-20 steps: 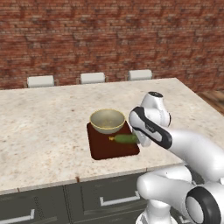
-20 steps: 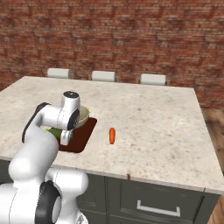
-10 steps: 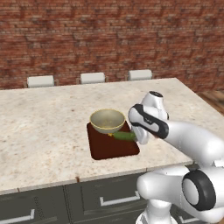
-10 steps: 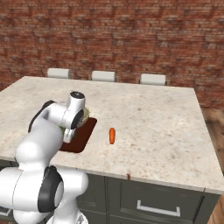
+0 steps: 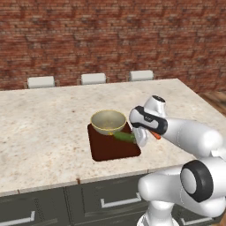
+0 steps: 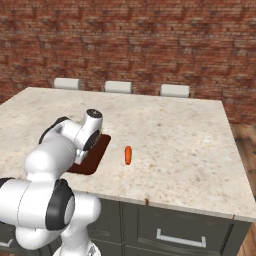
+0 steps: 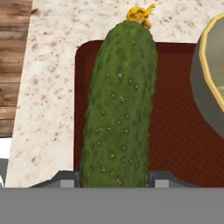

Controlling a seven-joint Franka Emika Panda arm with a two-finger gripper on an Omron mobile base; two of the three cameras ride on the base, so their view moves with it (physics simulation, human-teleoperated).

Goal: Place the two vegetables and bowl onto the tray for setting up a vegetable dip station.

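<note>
Cucumber (image 7: 118, 105) sits right between the fingers (image 7: 65, 180), clamped at its near end, dark green and bumpy with a yellow tip pointing away over the tray's edge. From the left base view the cucumber (image 5: 125, 137) hangs low over the right part of the tray (image 5: 108, 150), just beside the bowl (image 5: 108, 122), which sits at the tray's far end. The gripper (image 5: 140, 137) is down at the tray's right edge. Over on the worktop (image 6: 180, 150), the carrot (image 6: 128, 155) lies on its own, right of the tray (image 6: 95, 157) and apart from it, orange against the pale speckled stone.
</note>
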